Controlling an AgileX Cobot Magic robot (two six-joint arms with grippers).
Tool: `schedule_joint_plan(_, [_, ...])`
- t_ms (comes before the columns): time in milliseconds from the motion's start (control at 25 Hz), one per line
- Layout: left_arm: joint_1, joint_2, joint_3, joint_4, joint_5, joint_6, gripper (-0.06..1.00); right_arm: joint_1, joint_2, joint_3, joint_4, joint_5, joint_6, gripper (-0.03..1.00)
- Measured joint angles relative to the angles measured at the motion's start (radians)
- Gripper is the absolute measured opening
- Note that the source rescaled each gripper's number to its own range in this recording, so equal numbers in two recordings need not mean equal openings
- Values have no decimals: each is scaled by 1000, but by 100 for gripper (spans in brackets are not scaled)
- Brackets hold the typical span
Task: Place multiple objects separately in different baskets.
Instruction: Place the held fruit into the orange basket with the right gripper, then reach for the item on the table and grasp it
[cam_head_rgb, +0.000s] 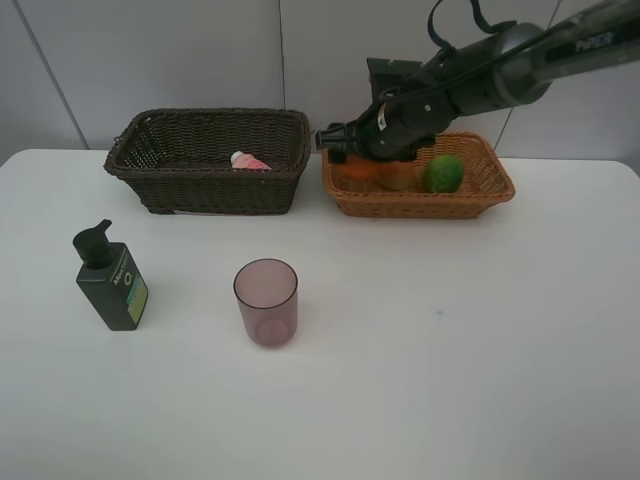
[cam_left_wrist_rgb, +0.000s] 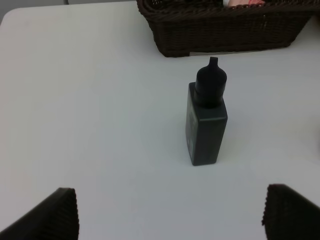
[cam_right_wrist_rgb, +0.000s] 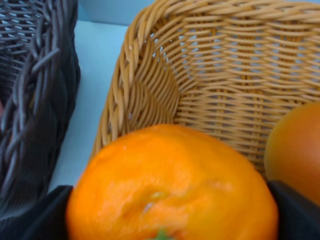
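Roughly midway: right gripper (cam_right_wrist_rgb: 172, 220) clamps tangerine (cam_right_wrist_rgb: 170, 185) inside tan basket (cam_head_rgb: 470, 203) at far edge; lime (cam_head_rgb: 443, 173), peach (cam_right_wrist_rgb: 295, 150), pink bottle (cam_head_rgb: 248, 161) basketed; pump bottle (cam_head_rgb: 110, 285), cup (cam_head_rgb: 266, 302) pending; left gripper (cam_left_wrist_rgb: 170, 215) fingers apart.

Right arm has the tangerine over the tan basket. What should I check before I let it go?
1. Tangerine gripped by the right end effector: ok.
2. Tangerine inside the walls of the tan basket, not over its rim: ok.
3. Peach and green fruit lie beside the tangerine, not seen under it: ok.
4. Drop height above the basket floor: cannot tell.
5. Left end effector open and apart from the pump bottle: ok.
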Motion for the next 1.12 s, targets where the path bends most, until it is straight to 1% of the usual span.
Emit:
schedule_joint_plan(80, [0, 0, 0, 0, 0, 0, 96, 0, 0, 0, -17, -3, 0, 72])
schedule_joint_plan(160, [0, 0, 0, 0, 0, 0, 96, 0, 0, 0, -22, -5, 0, 78])
schedule_joint_plan(280, [0, 0, 0, 0, 0, 0, 96, 0, 0, 0, -23, 1, 0, 79])
schedule_joint_plan(360, [0, 0, 0, 0, 0, 0, 96, 0, -9, 0, -16, 28, 0, 81])
schedule_joint_plan(480, [0, 0, 0, 0, 0, 0, 96, 0, -48, 0, 52, 120, 0, 81])
schedule_joint_plan(560, [0, 0, 0, 0, 0, 0, 96, 0, -89, 3, 102, 211, -15, 81])
schedule_joint_plan(720, [0, 0, 0, 0, 0, 0, 96, -21, -192, 46, 190, 350, -119, 81])
schedule_joint_plan(880, [0, 0, 0, 0, 0, 0, 96, -96, -310, 132, 290, 449, -251, 81])
schedule_joint_plan(1000, [0, 0, 0, 0, 0, 0, 96, -176, -407, 209, 360, 521, -353, 81])
schedule_joint_plan(1120, [0, 0, 0, 0, 0, 0, 96, -279, -513, 290, 417, 601, -438, 81])
